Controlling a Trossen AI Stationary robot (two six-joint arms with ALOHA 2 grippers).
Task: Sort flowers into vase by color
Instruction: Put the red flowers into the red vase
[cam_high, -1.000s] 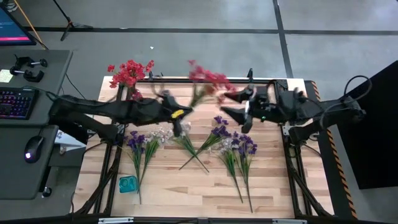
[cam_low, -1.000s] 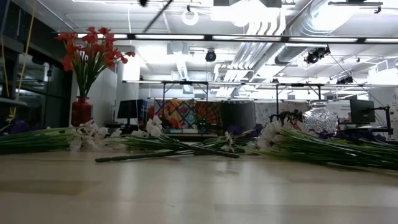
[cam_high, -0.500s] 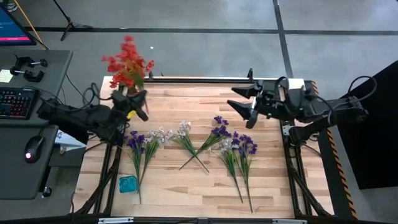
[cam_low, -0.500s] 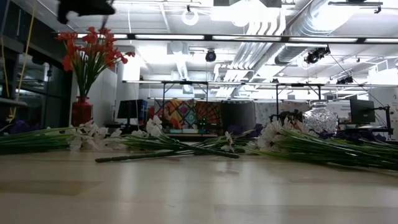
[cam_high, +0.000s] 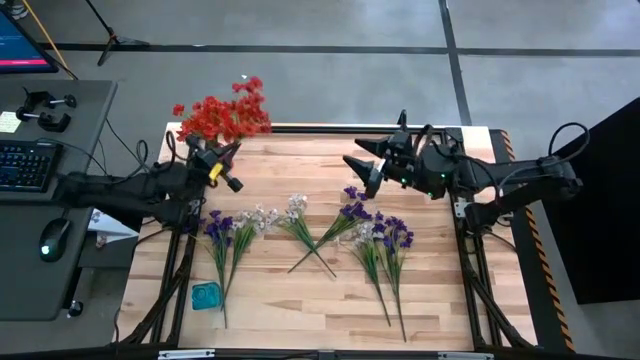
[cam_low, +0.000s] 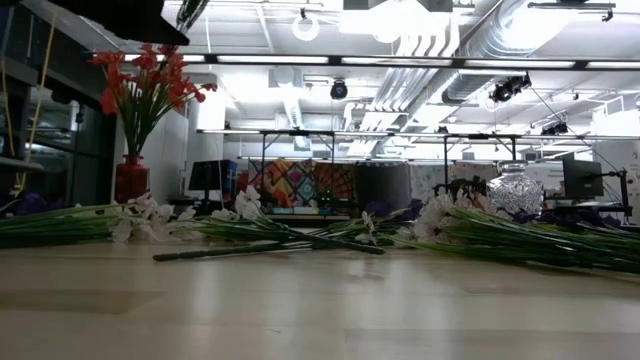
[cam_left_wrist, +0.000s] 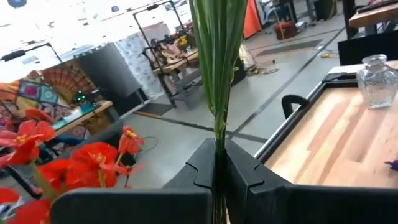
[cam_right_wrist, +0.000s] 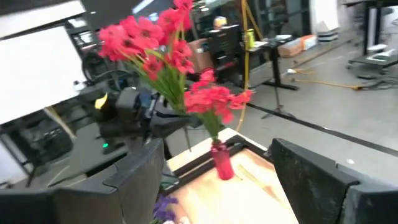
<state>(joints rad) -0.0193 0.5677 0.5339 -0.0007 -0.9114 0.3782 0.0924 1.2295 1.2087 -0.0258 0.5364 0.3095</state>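
Observation:
My left gripper (cam_high: 224, 163) hangs over the table's far left corner, shut on a red flower sprig (cam_high: 250, 98) whose blossoms stand just beside the red bunch in the red vase (cam_right_wrist: 221, 163). The vase's bunch (cam_high: 208, 118) also shows in the low view (cam_low: 145, 85). My right gripper (cam_high: 362, 172) is open and holds nothing, above the far middle of the table. Purple and white flowers (cam_high: 226, 235), (cam_high: 345, 215), (cam_high: 385, 245) lie flat on the table. A glass vase (cam_left_wrist: 376, 81) stands at the far right corner. My left gripper pinches the red sprig's green stem (cam_left_wrist: 217, 134) between its two fingers. The fingers (cam_right_wrist: 163, 122) come about level from the table's left and lie across the stem. The sprig is lifted clear of the table, blossoms (cam_right_wrist: 146, 31) up; its lower end is hidden.
A small teal thing (cam_high: 206, 296) lies near the front left. A white-and-green sprig (cam_high: 300, 225) lies across the table's middle. Bare wood shows along the near edge (cam_high: 300, 320). A desk with a keyboard (cam_high: 25, 165) stands left of the table.
My left gripper has carried the red sprig from over the table's far middle to the far left corner, beside the red vase, pulling back and rolling its wrist; it has stayed shut. My open right gripper has shifted a little toward the table's left.

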